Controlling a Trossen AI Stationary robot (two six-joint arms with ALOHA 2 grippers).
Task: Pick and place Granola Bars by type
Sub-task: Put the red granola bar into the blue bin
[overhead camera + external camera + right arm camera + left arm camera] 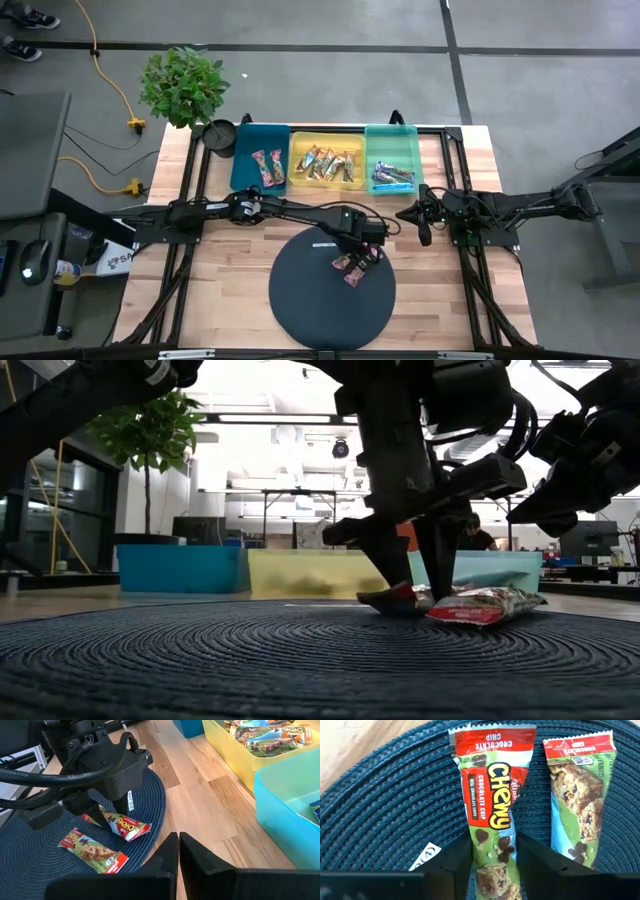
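Wooden table with round dark mat (300,300) at 6 o'clock: my left gripper (495,857) closes around a red-ended granola bar (492,815), a second bar (580,795) beside it; next, lift toward the teal tray (245,160) at 11 o'clock; my right gripper (177,852) waits shut.

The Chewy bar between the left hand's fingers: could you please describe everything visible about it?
The Chewy bar is a slim, shiny foil-wrapped granola bar, red at its crimped end and green below, printed "Chewy" in yellow and "chocolate chip". It lies flat on the dark woven round mat, beside a second, similar bar without touching it. The left hand straddles its lower part, one dark finger against each long side.
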